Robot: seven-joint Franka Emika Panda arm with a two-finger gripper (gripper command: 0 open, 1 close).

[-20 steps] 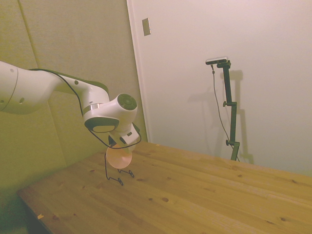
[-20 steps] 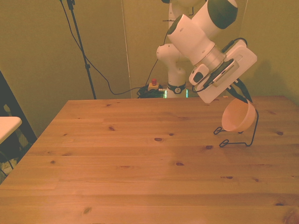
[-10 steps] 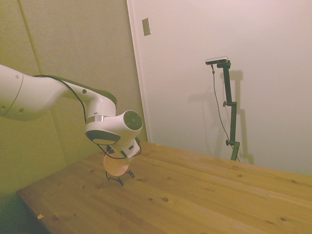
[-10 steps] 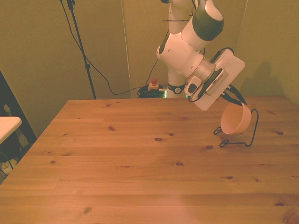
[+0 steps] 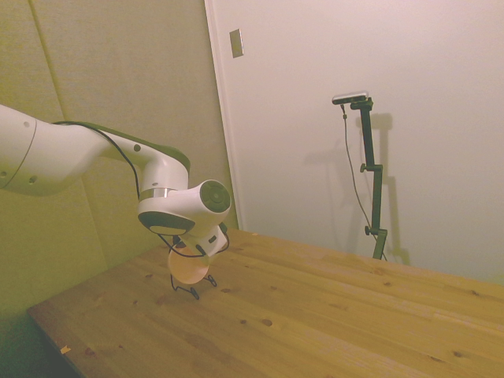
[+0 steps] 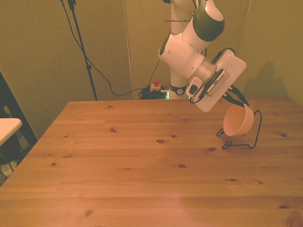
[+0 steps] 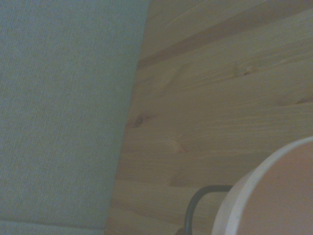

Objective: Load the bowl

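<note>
One bowl, pale peach and tilted on edge, is held by the gripper at one black wire rack near the bench edge at the front view's right and toward the far side. The gripper hangs at the bowl's rim; its fingers are clamped. In the side view the bowl and rack lie close to the wall-side edge of the bench. Most of the bench surface lies open. The wrist view shows the bowl's rim beside a rack wire.
</note>
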